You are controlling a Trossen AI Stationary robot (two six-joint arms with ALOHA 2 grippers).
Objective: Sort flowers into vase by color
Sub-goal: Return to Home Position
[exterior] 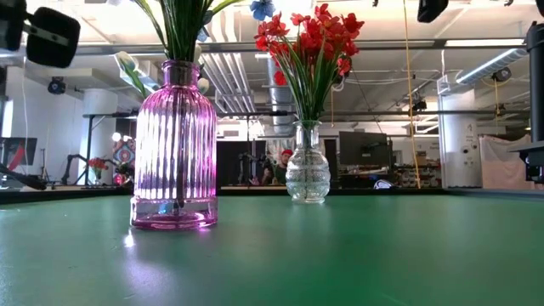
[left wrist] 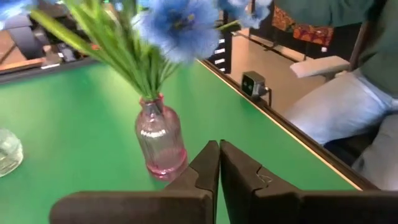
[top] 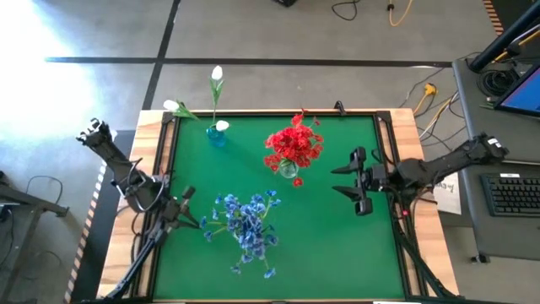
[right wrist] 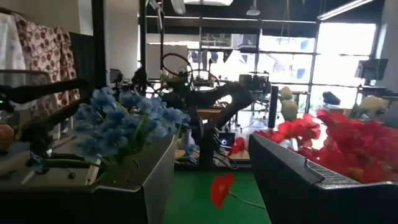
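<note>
Blue sprays (top: 246, 224) stand in a pink ribbed vase (exterior: 174, 144) on the green mat. Red blooms (top: 294, 145) fill a clear vase (exterior: 307, 174) toward the far side. White buds (top: 217, 74) rise from a small blue vase (top: 217, 135) at the far edge. One red bloom (top: 297, 181) hangs out from the bunch in the clear vase. My left gripper (top: 190, 219) is shut, just left of the pink vase (left wrist: 160, 140). My right gripper (top: 344, 181) is open and points left at the hanging red bloom (right wrist: 221, 186), short of it.
The mat sits in a wooden frame (top: 396, 127). A person (left wrist: 348, 106) sits beyond the table's edge, past the pink vase. Bare mat (top: 337, 253) lies near and right of the blue sprays. A desk with a keyboard (top: 510, 194) stands off the table's right.
</note>
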